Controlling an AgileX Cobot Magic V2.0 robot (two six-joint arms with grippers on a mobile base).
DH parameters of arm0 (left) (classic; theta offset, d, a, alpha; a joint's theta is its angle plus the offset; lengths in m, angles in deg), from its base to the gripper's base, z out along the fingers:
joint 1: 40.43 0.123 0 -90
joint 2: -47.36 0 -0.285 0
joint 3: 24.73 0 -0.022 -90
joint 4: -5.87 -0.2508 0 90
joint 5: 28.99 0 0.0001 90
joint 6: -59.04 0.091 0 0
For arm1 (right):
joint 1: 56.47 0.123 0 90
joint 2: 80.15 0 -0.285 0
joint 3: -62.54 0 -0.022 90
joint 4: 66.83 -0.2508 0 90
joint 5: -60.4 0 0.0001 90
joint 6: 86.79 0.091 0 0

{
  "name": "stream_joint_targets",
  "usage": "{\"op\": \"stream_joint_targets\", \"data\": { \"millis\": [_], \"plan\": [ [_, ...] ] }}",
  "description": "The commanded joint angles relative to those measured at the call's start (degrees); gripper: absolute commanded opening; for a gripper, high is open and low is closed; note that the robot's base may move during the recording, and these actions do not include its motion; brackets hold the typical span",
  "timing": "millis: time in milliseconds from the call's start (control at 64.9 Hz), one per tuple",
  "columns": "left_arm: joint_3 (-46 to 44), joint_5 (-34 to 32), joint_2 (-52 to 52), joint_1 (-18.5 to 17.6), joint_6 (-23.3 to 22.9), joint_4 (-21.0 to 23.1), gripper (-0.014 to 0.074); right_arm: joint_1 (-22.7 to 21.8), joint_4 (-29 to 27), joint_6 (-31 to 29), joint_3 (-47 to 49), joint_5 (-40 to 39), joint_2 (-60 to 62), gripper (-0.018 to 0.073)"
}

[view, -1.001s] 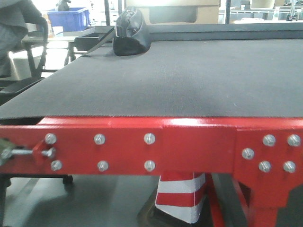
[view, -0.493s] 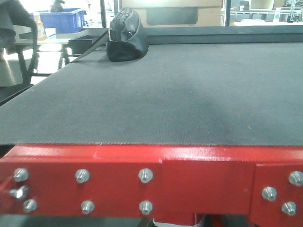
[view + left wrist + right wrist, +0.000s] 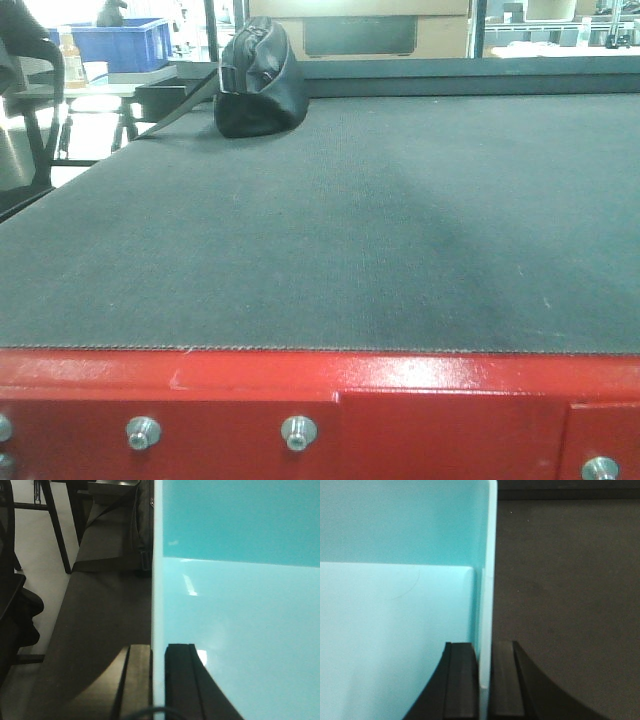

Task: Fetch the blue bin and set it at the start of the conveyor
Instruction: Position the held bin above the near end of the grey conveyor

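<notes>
1. Change of view. The conveyor start (image 3: 400,220) now fills the front view from 9 o'clock to 3 o'clock. A second ago its red frame (image 3: 420,410) crossed the middle of the picture, with a striped cone under it. Now the frame sits at the 6 o'clock edge and the cone is out of sight. I judge that my base has closed on the belt end.

2. Load. The blue bin (image 3: 240,620) does not appear in the front view. In the left wrist view its wall runs from 12 o'clock to 6 o'clock, with dark belt at 9 o'clock. In the right wrist view the bin (image 3: 395,630) fills the 9 o'clock side, with belt at 3 o'clock. I judge that the bin hangs over the belt, ready for lowering. Whether its base touches the belt is not shown.

3. Jaws. My left gripper (image 3: 158,652) is clamped on the bin's side wall, one finger on each face. My right gripper (image 3: 484,650) is clamped the same way on the opposite wall.

4. Obstacle. The black bag (image 3: 258,80) lies on the belt at 11 o'clock, well apart from the near edge. It has drifted left in the view.

5. Background. A dark blue crate (image 3: 110,45) stands off the belt at 10 o'clock.

6. Fasteners. The bolts (image 3: 143,432) show at 7 o'clock.

7. Markings. No brand, label or writing is legible on the bin, frame, bag or crate.
</notes>
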Motion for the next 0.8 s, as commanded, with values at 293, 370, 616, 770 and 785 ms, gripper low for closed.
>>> {"op": "stream_joint_targets", "data": {
  "millis": [293, 370, 616, 770, 785],
  "plan": [
    [-0.81, -2.42, -0.55, -0.44, -0.06, -1.96, -0.0111, 0.06, 1.4, -0.58, 0.62, -1.58, 0.61, -0.0165],
    [-0.81, -2.42, -0.55, -0.44, -0.06, -1.96, -0.0111, 0.06, 1.4, -0.58, 0.62, -1.58, 0.61, -0.0165],
    [-0.81, -2.42, -0.55, -0.44, -0.06, -1.96, -0.0111, 0.06, 1.4, -0.58, 0.62, -1.58, 0.61, -0.0165],
    [-0.81, -2.42, -0.55, -0.44, -0.06, -1.96, -0.0111, 0.06, 1.4, -0.58, 0.62, -1.58, 0.61, -0.0165],
    [-0.81, -2.42, -0.55, -0.44, -0.06, -1.96, -0.0111, 0.06, 1.4, -0.58, 0.62, -1.58, 0.61, -0.0165]
  ]
}}
